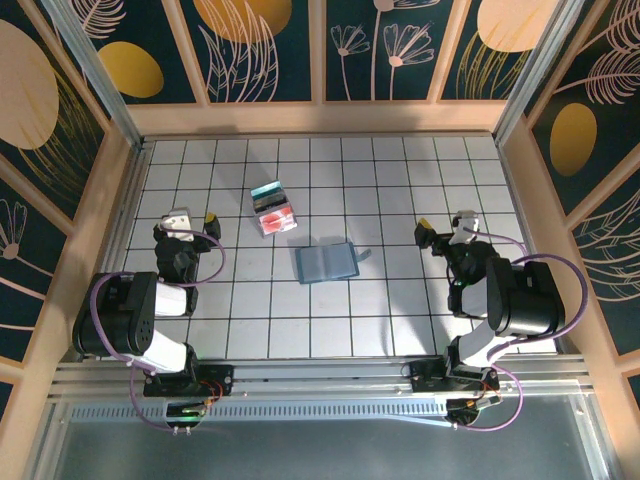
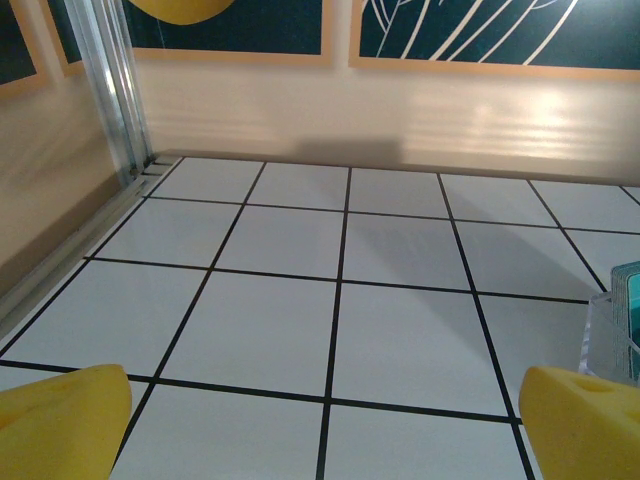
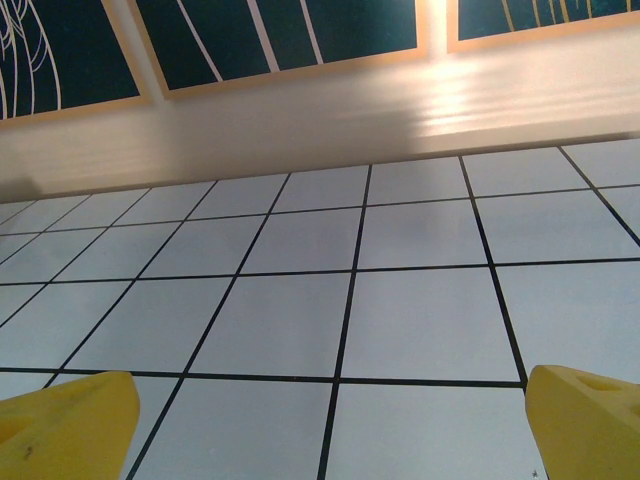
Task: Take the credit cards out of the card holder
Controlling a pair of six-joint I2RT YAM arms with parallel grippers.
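Both pairs of jaws stand open over bare tiles point(image 3: 420, 320), card holder point(image 1: 326, 263) mid-table, well clear of walls point(image 1: 320, 118).

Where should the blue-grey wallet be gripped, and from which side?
The wallet lies flat on the tiles, so no face offers a hold. Probably best: its edge on the right in the overhead view, where a corner seems slightly raised; come down from that side, jaws across the thin edge.

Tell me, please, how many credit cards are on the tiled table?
2, clustered beyond the open blue-grey bifold wallet, with a thick teal block farthest back: a black card in the middle, a red-pink card nearest. Others may be hidden underneath.
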